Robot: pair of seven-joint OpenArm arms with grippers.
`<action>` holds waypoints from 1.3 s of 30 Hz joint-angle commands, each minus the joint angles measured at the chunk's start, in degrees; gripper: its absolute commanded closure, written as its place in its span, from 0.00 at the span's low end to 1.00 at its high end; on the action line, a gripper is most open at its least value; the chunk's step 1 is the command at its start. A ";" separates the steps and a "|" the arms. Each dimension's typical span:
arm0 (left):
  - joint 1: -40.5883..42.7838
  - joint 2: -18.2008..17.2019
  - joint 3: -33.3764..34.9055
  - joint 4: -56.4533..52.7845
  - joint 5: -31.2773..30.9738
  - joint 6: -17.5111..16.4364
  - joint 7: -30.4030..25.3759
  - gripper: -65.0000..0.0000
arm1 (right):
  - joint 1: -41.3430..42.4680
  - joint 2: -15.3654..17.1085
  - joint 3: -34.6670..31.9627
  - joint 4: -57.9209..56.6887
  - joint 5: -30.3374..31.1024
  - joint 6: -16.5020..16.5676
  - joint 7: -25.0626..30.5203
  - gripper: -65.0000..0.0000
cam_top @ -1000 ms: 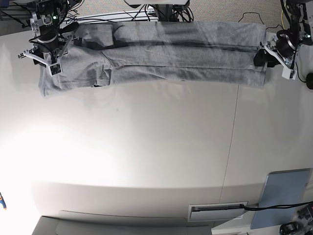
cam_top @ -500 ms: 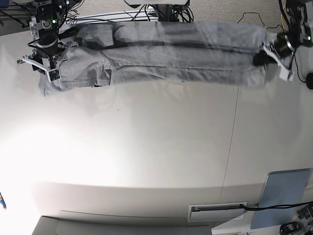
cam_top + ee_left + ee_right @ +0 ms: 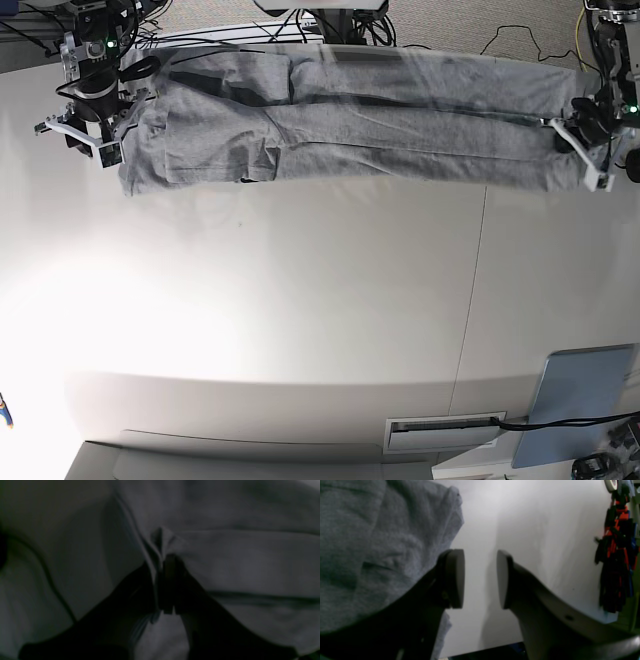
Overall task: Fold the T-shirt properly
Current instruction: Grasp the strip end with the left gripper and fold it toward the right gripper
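Left gripper [image 3: 163,580], seen from its wrist, is pinched tight on a bunched fold of the heather-grey cotton T-shirt [image 3: 237,562]; from the right wrist, the right gripper [image 3: 480,578] stands parted over the white table [image 3: 520,525], holding nothing, the cloth just left of it; from the base, the shirt [image 3: 400,125] lies stretched along the table's far edge.

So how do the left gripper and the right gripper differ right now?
The left gripper has its jaws shut on a fold of the T-shirt; the right gripper has its jaws apart, holding nothing. The left sits at the shirt's far end, the right beside the opposite edge. Both are dark and over the table.
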 commanded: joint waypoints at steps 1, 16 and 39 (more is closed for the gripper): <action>0.55 -0.74 -0.50 3.65 -0.46 0.22 0.00 1.00 | -0.09 0.70 0.59 0.96 -0.68 -0.48 1.18 0.67; 8.31 14.99 2.99 29.24 -14.03 0.46 6.60 1.00 | 0.68 0.70 0.59 0.96 1.05 -0.48 1.31 0.67; 4.74 25.70 35.17 28.96 3.67 10.60 -2.43 1.00 | 0.66 0.70 0.59 0.96 1.03 -0.48 1.42 0.67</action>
